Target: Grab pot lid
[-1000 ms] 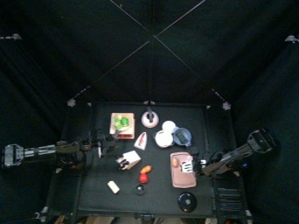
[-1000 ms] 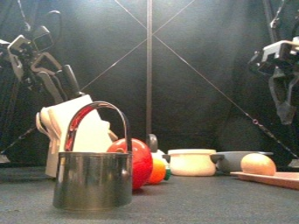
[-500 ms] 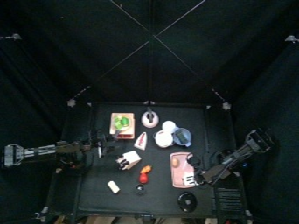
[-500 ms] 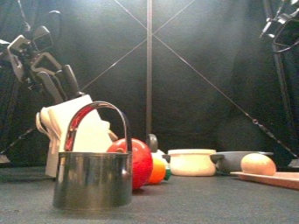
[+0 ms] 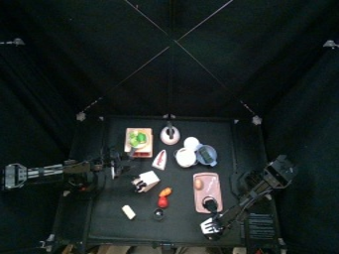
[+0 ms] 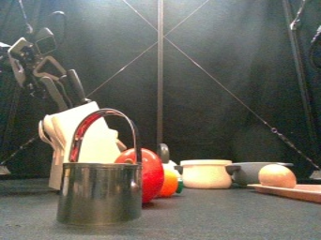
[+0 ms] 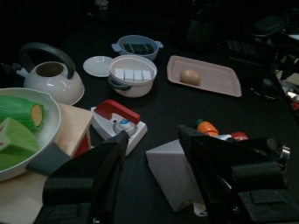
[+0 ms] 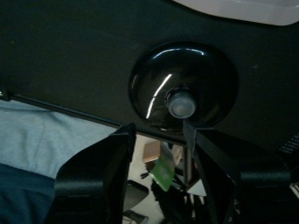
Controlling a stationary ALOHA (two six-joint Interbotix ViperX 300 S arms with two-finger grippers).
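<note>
The right gripper (image 8: 162, 150) hangs right over the pot lid (image 8: 184, 80), fingers (image 8: 103, 166) spread wide with nothing between them. In the top view the lid (image 5: 211, 228) sits at the front edge of the table (image 5: 106, 198), around 5 o'clock from the table's middle, with the right arm reaching down along the right side to it (image 5: 212, 224).

The right wrist view gives the best cue: the pale grey knob (image 8: 181, 106) sits slightly off the gap's centre, closer to one finger. I'd slide the gripper sideways a touch so the knob lands dead between the fingers before dropping. The disc is glossy, flat and low, so pinching the rim looks hopeless; the knob is the only real handle, I reckon. Come straight down, stop short of pressing the lid into the table, then close slowly so it doesn't skate off the edge, which is very near.

A bit further in, at about 4 o'clock, lies the pink tray (image 5: 207, 190) with a small round thing on it; the lid is just beside its front end, so keep the fingers clear of it.

Farthest off, the left gripper (image 7: 152, 175) hovers over the table's left side at 9 o'clock, fingers apart and empty, near a white block (image 7: 173, 166).
</note>
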